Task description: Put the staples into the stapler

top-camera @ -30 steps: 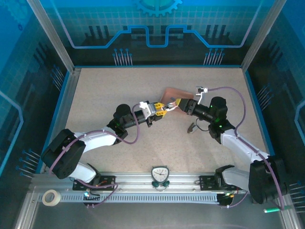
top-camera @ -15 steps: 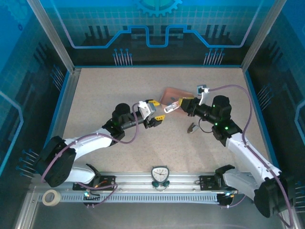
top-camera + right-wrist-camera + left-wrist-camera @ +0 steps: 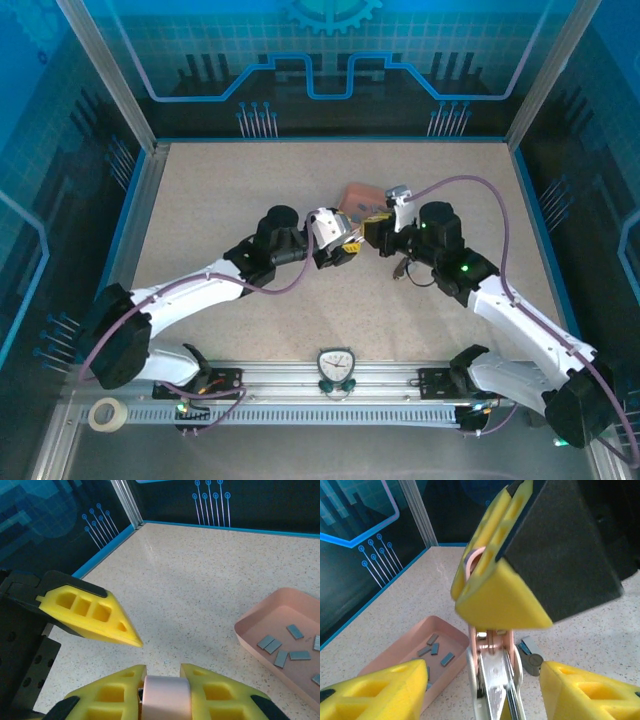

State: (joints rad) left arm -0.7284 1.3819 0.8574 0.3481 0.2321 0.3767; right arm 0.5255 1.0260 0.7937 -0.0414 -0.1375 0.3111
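My right claw (image 3: 164, 681) is closed on the small pale pink plastic stapler with a silver-grey metal part (image 3: 166, 700), its two yellow fingers pressed against either side of the pink body. In the left wrist view the same right claw (image 3: 472, 565) grips the stapler's pink end from above, and the stapler (image 3: 492, 685) hangs down from it with the metal part facing the camera. My left claw (image 3: 485, 669) is wide open. Its yellow fingers (image 3: 375, 690) stand on either side of the stapler with a visible gap on both sides, and it has hold of nothing. In the overhead view the left claw (image 3: 340, 243) and the right claw (image 3: 372, 232) meet tip to tip near the middle of the speckled beige tabletop (image 3: 220, 190). The shallow salmon-pink rectangular tray (image 3: 356, 195) lies just beyond them, toward the far edge. The tiny dark grey metallic staples (image 3: 447, 658) lie loose and scattered on the tray's floor (image 3: 281, 658), apart from the stapler. A small dark grey object (image 3: 400, 268), which I cannot identify, rests on the tabletop just beside the right claw on its near side.
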